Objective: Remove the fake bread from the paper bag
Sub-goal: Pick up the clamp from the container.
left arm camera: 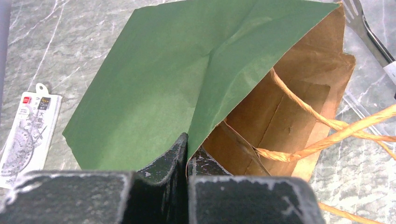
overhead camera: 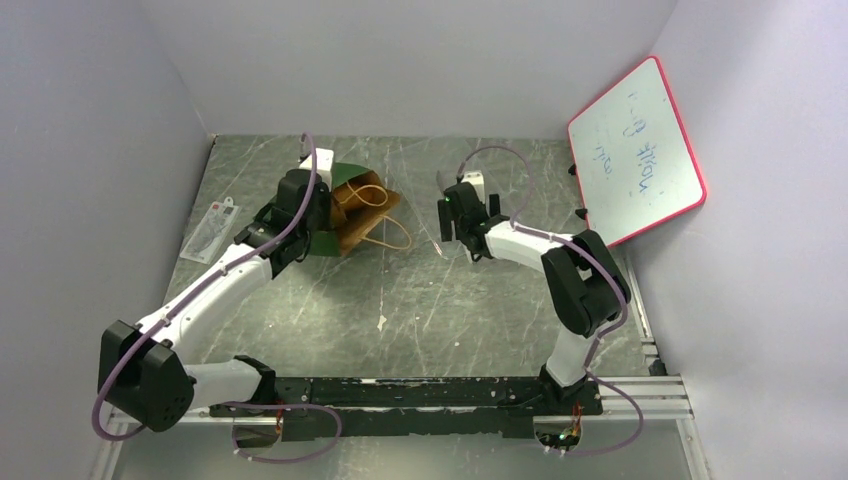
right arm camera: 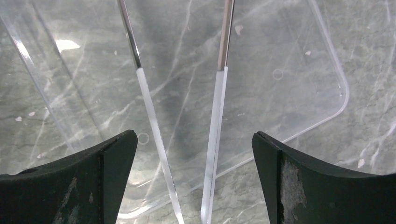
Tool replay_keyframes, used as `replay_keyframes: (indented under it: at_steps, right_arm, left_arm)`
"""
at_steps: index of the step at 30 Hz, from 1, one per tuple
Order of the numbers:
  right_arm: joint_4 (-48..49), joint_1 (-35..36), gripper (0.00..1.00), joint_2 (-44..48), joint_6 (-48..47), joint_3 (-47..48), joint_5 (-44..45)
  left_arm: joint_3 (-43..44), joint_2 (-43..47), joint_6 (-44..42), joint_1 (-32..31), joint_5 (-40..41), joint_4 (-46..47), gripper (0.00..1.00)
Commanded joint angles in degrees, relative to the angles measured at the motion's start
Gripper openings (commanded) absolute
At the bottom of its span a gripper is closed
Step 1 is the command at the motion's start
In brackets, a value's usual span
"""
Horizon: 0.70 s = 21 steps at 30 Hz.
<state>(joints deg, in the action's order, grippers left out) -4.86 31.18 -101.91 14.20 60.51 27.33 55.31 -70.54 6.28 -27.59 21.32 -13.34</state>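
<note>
The paper bag (overhead camera: 352,205), dark green outside and brown inside, is tipped over with its open mouth facing right. My left gripper (overhead camera: 308,205) is shut on the bag's rim. In the left wrist view its jaws (left arm camera: 187,142) pinch the green wall (left arm camera: 159,79). The brown inside (left arm camera: 285,112) and the tan cord handles (left arm camera: 327,135) show there. No fake bread shows in any view. My right gripper (overhead camera: 445,218) is open. In the right wrist view (right arm camera: 194,135) the handles of two pieces of cutlery run between its fingers, untouched.
A clear plastic tray (right arm camera: 289,60) lies under the cutlery. A flat white packet (overhead camera: 212,228) lies left of the bag and also shows in the left wrist view (left arm camera: 30,130). A red-framed whiteboard (overhead camera: 635,150) leans on the right wall. Grey walls enclose the table.
</note>
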Motion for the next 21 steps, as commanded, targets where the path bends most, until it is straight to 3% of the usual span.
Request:
replay_keyframes:
  at_steps: [1, 10, 21]
  right_arm:
    - [7.8, -0.6, 1.00, 1.3, 0.7, -2.5, -0.9]
    - [18.7, -2.6, 0.95, 0.9, 0.8, -7.8, -3.6]
    - [24.5, -2.6, 0.92, -1.6, 0.9, -9.6, -2.8]
  left_arm:
    - [-0.9, 1.5, 1.2, -0.3, -1.7, -1.9, 0.07]
    - [-1.6, 1.7, 1.4, -0.3, -2.1, -2.3, 0.07]
    - [-1.7, 0.9, 1.4, -0.3, -2.4, -2.2, 0.07]
